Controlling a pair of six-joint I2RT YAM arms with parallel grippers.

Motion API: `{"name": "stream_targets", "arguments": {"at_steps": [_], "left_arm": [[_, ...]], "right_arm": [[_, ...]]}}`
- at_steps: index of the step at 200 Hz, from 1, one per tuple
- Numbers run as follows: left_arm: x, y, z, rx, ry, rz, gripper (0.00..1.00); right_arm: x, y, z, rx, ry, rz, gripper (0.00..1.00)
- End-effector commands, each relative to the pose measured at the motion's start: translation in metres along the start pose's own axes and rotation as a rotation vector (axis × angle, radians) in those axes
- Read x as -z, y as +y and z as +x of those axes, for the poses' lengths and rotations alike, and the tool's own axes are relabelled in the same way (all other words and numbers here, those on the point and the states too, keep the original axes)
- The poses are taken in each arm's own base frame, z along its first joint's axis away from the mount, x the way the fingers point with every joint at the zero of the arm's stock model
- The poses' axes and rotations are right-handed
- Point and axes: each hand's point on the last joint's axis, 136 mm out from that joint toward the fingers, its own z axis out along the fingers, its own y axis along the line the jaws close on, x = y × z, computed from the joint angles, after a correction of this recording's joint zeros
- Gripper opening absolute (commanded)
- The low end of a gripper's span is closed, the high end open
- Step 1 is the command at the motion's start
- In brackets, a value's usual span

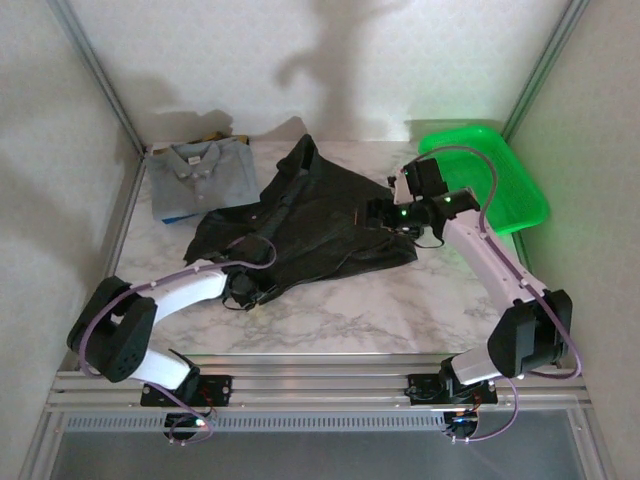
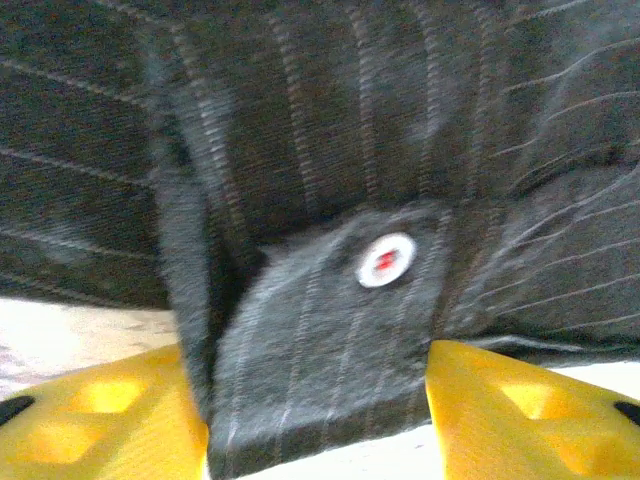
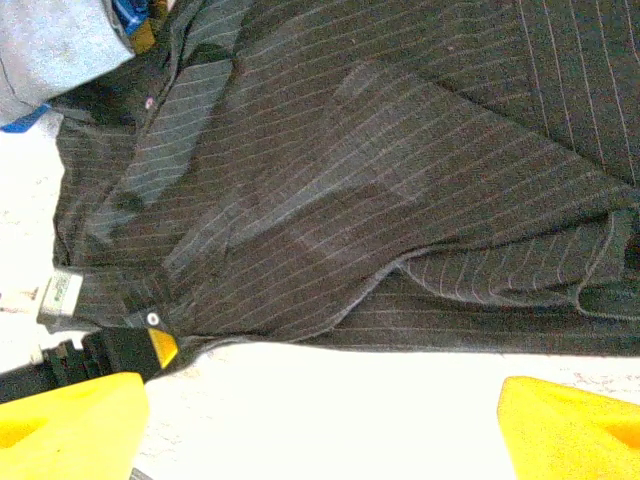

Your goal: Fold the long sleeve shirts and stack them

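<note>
Left wrist view: left jaws spread, straddling the black shirt's (image 2: 330, 150) buttoned cuff (image 2: 320, 370). Right jaws released over bare bench (image 3: 330, 400) beside the shirt.

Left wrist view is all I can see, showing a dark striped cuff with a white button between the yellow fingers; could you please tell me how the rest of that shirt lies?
Observer: The dark charcoal striped button shirt lies spread but crumpled, not yet folded, across the middle of the white marbled table.
Operator: Thank you. Could you also tell me where the other arm is working?
Observer: The right claw sits at the shirt's right edge, open, with bare table between its fingers and the hem just beyond them.
</note>
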Motion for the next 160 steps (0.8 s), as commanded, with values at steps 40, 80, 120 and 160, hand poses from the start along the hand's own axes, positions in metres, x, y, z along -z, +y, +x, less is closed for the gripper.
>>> {"name": "stream_targets", "arguments": {"at_steps": [40,80,120,160], "left_arm": [[0.026,-0.014,-0.010,-0.057,-0.052,0.027,0.17],[0.051,-0.009,-0.013,-0.070,-0.091,0.020,0.03],[0.074,0.002,-0.028,-0.115,-0.151,-0.043,0.01],[0.095,0.016,-0.060,-0.194,-0.234,-0.170,0.01]], "right_arm": [[0.004,-0.009,0.013,0.025,-0.021,0.035,0.94],[0.002,-0.013,0.018,0.019,-0.008,0.044,0.94],[-0.002,-0.013,0.018,0.022,-0.002,0.040,0.94],[-0.009,-0.015,0.014,0.024,0.017,0.051,0.94]]}}
